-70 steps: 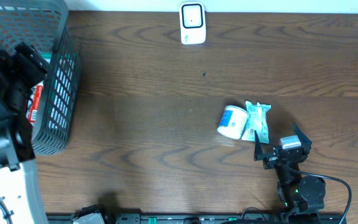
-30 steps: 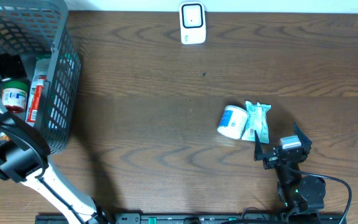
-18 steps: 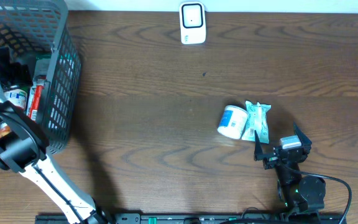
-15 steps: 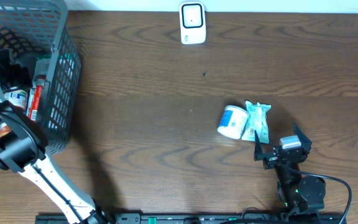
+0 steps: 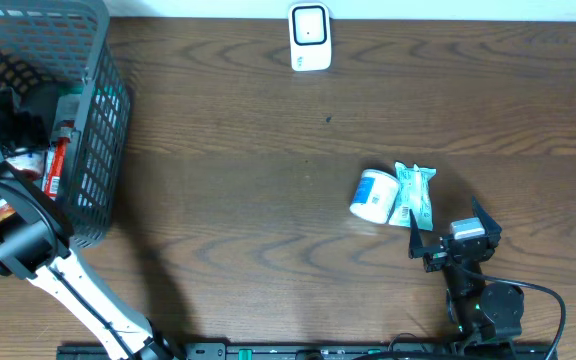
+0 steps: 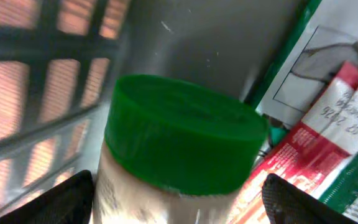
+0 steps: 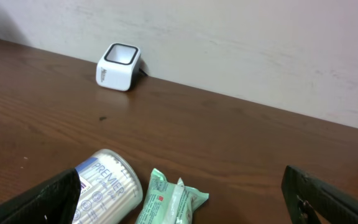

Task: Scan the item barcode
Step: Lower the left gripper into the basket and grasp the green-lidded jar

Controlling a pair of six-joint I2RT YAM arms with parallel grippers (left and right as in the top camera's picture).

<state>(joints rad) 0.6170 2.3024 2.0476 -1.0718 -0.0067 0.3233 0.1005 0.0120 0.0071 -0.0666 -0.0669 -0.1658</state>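
Note:
My left gripper (image 6: 179, 202) reaches down into the grey basket (image 5: 103, 130). Its jaws stand open on either side of a green-lidded jar (image 6: 185, 134). The left finger lies close against the jar's pale body, and a gap shows at the right finger. In the overhead view the left gripper (image 5: 20, 128) covers the jar. The white scanner (image 5: 309, 38) stands at the table's far edge, also in the right wrist view (image 7: 118, 66). My right gripper (image 5: 446, 225) rests open near the front right with nothing between its fingers.
A red packet (image 6: 319, 152) and other packs lie beside the jar in the basket. A cotton swab tub (image 5: 374, 195) and a green packet (image 5: 415, 195) lie just beyond the right gripper. The basket wall (image 6: 36, 93) stands close on the left.
The left arm has pushed further into the basket, and its gripper now covers the green-lidded jar that showed a second ago. Its jaws are about as wide open as before. The right arm has not moved.

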